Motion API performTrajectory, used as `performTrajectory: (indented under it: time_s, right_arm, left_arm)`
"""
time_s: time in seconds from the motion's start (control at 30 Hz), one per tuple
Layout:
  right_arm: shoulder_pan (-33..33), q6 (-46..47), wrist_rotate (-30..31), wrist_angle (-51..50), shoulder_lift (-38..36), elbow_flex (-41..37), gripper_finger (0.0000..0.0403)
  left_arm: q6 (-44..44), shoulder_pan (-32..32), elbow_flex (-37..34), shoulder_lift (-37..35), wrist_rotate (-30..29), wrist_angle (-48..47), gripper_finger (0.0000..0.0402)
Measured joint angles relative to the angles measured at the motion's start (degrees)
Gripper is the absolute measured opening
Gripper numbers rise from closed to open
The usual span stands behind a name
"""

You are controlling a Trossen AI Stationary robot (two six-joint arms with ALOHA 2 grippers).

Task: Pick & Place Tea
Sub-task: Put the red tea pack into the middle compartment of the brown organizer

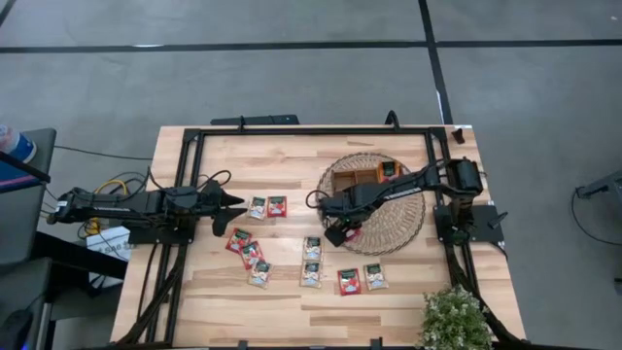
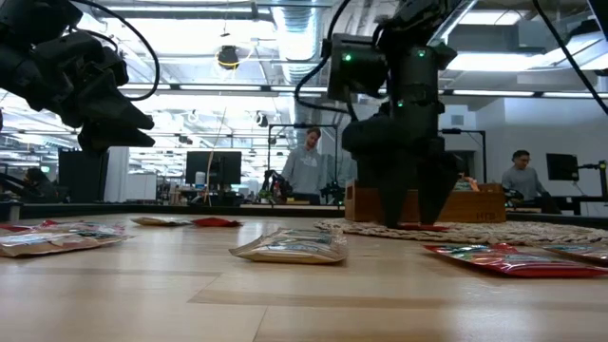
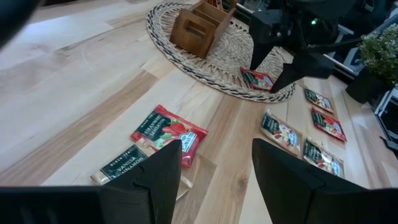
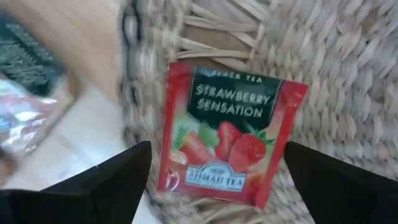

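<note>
Tea sachets are lying scattered over the middle and near half of the wooden table (image 1: pixel 389 297), whose far right part is carrying a round woven mat (image 1: pixel 403 226) with a wooden tray (image 1: pixel 362 177) sitting on its far side. Both dark arms are reaching inward from the side edges. The right gripper (image 1: pixel 342 231) is hanging low over the mat's near-left rim with its fingers spread wide, and a red strawberry sachet (image 4: pixel 227 134) is lying flat on the weave between them, untouched. The left gripper (image 1: pixel 236 202) is hovering above the table near the left edge, fingers parted and holding nothing; just beyond its tips a pale vanilla sachet (image 3: pixel 127 163) and another red sachet (image 3: pixel 168 132) are lying side by side. More sachets, red and pale, are resting toward the near edge (image 1: pixel 349 281), and one orange sachet is sitting in the tray (image 1: pixel 388 169). A potted plant (image 1: pixel 454 319) is standing at the near right corner.
</note>
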Motion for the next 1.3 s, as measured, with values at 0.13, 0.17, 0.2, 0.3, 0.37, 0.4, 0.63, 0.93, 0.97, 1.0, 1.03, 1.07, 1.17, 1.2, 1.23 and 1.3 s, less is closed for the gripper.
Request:
performTrajectory:
  time_s: [0.13, 0.17, 0.2, 0.3, 0.37, 0.4, 0.63, 0.93, 0.97, 1.0, 1.03, 1.07, 1.17, 1.2, 1.23, 1.3]
  right_arm:
    - [0.3, -0.2, 0.4, -0.2, 0.6, 0.0, 0.0363]
    - [0.4, 0.0, 1.0, -0.3, 1.0, 0.0, 0.0363]
    - [0.4, 0.0, 1.5, -0.3, 1.0, 0.0, 0.0363]
    - [0.4, 0.0, 1.7, -0.4, 1.0, -0.1, 0.0363]
    - [0.4, 0.0, 1.6, -0.3, 1.1, -0.1, 0.0363]
    - [0.4, 0.0, 1.7, -0.3, 1.1, -0.1, 0.0363]
    - [0.2, 0.8, 1.5, -0.1, 1.2, -0.2, 0.0362]
    - [0.3, 3.0, 2.7, -0.3, 1.2, -0.3, 0.0306]
    - [0.3, 3.0, 2.8, -0.3, 1.2, -0.3, 0.0299]
    - [0.3, 3.0, 2.8, -0.4, 1.2, -0.3, 0.0292]
    - [0.3, 3.0, 2.9, -0.4, 1.2, -0.3, 0.0287]
    - [0.3, 3.0, 2.9, -0.5, 1.2, -0.3, 0.0282]
    - [0.3, 3.0, 2.8, -0.6, 1.2, -0.3, 0.0272]
    - [0.3, 3.0, 2.8, -0.7, 1.2, -0.3, 0.0270]
    - [0.3, 3.0, 2.8, -0.7, 1.2, -0.3, 0.0267]
    - [0.3, 3.0, 3.0, -0.8, 1.2, -0.3, 0.0261]
  left_arm:
    - [-0.1, 0.0, 0.0, 0.0, -0.1, 0.0, 0.0188]
    - [-0.1, 0.0, 0.0, 0.0, -0.1, 0.0, 0.0188]
    - [-0.1, 0.0, 0.0, 0.0, -0.1, 0.0, 0.0188]
    - [-0.2, 0.0, 0.0, 0.0, -0.1, 0.0, 0.0188]
    - [-0.4, 0.0, 0.0, 0.0, -0.1, 0.0, 0.0188]
    - [-0.6, 0.0, 0.0, 0.0, -0.1, 0.0, 0.0188]
    - [-1.1, 0.0, 0.0, 0.0, -0.1, 0.0, 0.0188]
    - [-1.3, 0.0, 0.0, 0.0, -0.1, 0.0, 0.0188]
    - [-1.3, 0.0, 0.0, 0.0, -0.1, 0.0, 0.0188]
    - [-1.3, 0.0, 0.0, 0.0, -0.1, 0.0, 0.0188]
    - [-1.3, 0.0, 0.0, 0.0, -0.1, 0.0, 0.0188]
    - [-1.3, 0.0, 0.0, 0.0, -0.1, 0.0, 0.0188]
    - [-1.3, 0.0, 0.0, 0.0, -0.1, 0.0, 0.0188]
    - [-1.3, 0.0, 0.0, 0.0, -0.1, 0.0, 0.0188]
    - [-1.3, 0.0, 0.0, 0.0, -0.1, 0.0, 0.0188]
    - [-1.3, 0.0, 0.0, 0.0, -0.1, 0.0, 0.0188]
